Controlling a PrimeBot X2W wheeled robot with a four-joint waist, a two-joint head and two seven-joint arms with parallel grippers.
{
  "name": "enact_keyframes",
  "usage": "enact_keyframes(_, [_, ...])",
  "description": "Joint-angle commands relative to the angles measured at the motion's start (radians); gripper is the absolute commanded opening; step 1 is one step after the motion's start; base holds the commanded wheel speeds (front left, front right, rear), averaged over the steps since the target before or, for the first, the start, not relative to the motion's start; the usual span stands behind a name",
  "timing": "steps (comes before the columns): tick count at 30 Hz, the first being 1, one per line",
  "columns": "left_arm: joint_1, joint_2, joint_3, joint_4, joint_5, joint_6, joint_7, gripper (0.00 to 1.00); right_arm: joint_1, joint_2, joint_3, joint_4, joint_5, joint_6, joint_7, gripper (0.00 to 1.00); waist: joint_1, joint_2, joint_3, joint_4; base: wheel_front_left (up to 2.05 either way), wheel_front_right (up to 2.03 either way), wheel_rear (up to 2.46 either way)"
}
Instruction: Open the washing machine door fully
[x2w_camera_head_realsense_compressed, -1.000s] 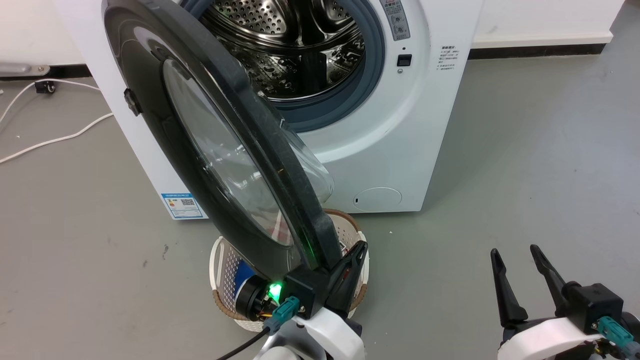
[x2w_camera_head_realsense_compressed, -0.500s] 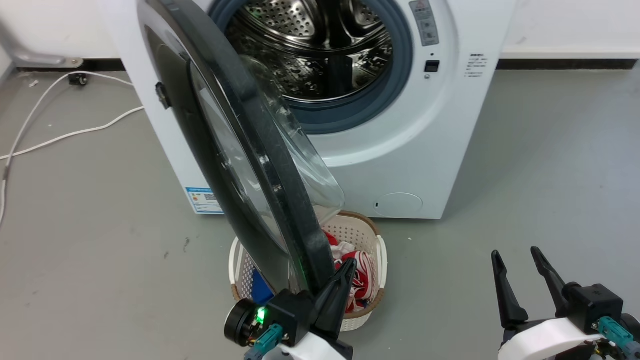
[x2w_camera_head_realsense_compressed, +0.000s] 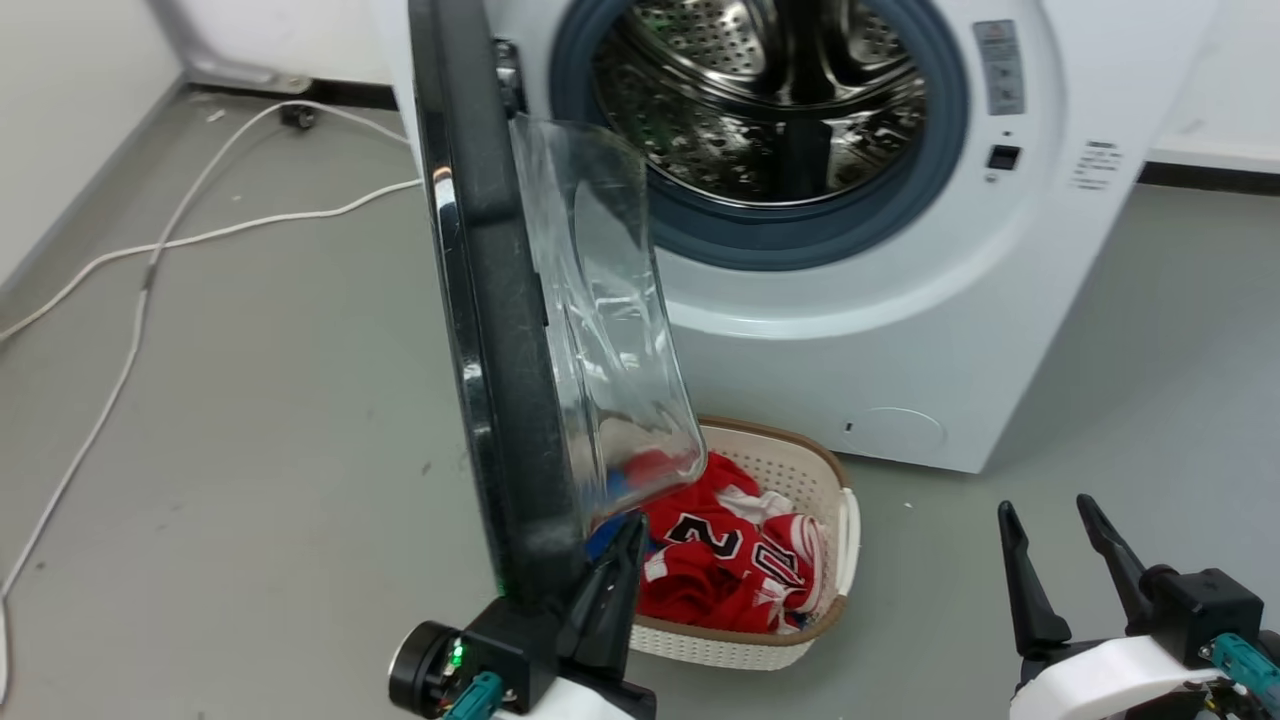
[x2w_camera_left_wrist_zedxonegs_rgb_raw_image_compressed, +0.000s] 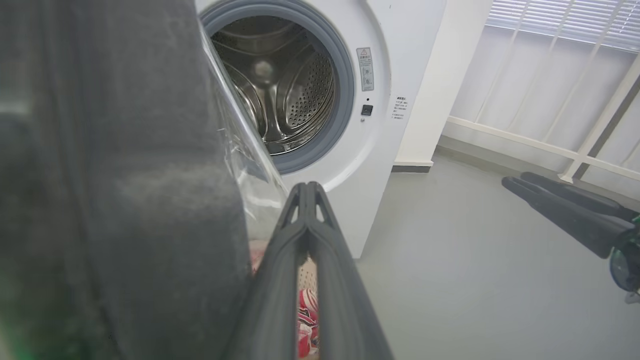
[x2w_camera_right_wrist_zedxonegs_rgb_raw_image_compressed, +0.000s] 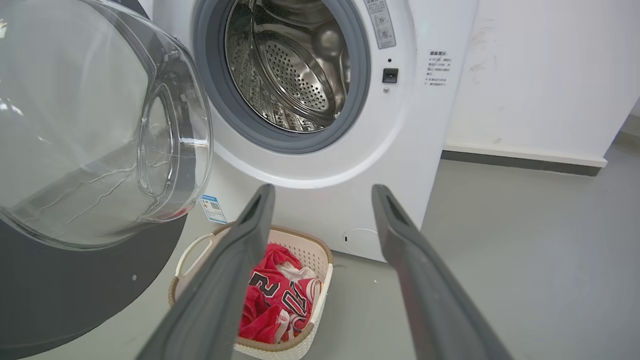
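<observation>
The robot's left gripper (x2w_camera_head_realsense_compressed: 630, 528), two long dark fingers on a black mount with a small green light, has its fingers pressed flat together with nothing between them; the left wrist view (x2w_camera_left_wrist_zedxonegs_rgb_raw_image_compressed: 306, 186) shows them meeting in one narrow point. Immediately to the left of those fingers stands the washing machine door (x2w_camera_head_realsense_compressed: 495, 350), a large round glossy black disc with a clear domed glass bowl (x2w_camera_head_realsense_compressed: 610, 330) bulging from its inner face. The door is swung out from the machine and appears nearly edge-on from the head camera, its lower rim right at the gripper. Whether the fingers actually touch the rim cannot be told.

Just past the fingertips, low on the grey floor (x2w_camera_head_realsense_compressed: 300, 450), sits a cream perforated plastic laundry basket (x2w_camera_head_realsense_compressed: 790, 462) with a brown rim, holding a red jersey with white-edged black numbers (x2w_camera_head_realsense_compressed: 720, 570). Beyond the basket rises the white front-loading washing machine (x2w_camera_head_realsense_compressed: 850, 340), its grey rubber gasket framing the shiny perforated steel drum (x2w_camera_head_realsense_compressed: 770, 110), which lies uncovered.

Well apart to the right, the right gripper (x2w_camera_head_realsense_compressed: 1045, 505) hangs above the bare floor with its two dark fingers spread wide, holding nothing; in its own wrist view (x2w_camera_right_wrist_zedxonegs_rgb_raw_image_compressed: 324, 189) the basket and the machine's lower front show between them.

Far to the left of the door, a white cable (x2w_camera_head_realsense_compressed: 150, 250) trails across the floor towards the wall.
</observation>
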Motion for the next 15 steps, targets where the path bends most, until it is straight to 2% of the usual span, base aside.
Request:
enact_keyframes(1, [0.013, 0.016, 0.028, -0.003, -0.005, 0.021, -0.007, 0.00, 0.003, -0.004, -0.005, -0.004, 0.003, 0.000, 0.000, 1.00, 0.0000, -0.0001, 0.003, 0.043, 0.00, 0.00, 0.00])
enact_keyframes(9, [0.020, 0.050, 0.105, -0.024, -0.018, 0.063, -0.033, 0.00, -0.007, 0.000, -0.014, -0.017, -0.004, 0.000, 0.006, 1.00, 0.0000, -0.0001, 0.024, 0.129, 0.00, 0.00, 0.00])
enact_keyframes(15, [0.015, 0.112, 0.205, -0.030, -0.063, 0.047, -0.056, 0.00, -0.019, -0.004, -0.018, -0.024, -0.007, 0.000, 0.009, 1.00, 0.0000, -0.0001, 0.036, 0.152, 0.00, 0.00, 0.00])
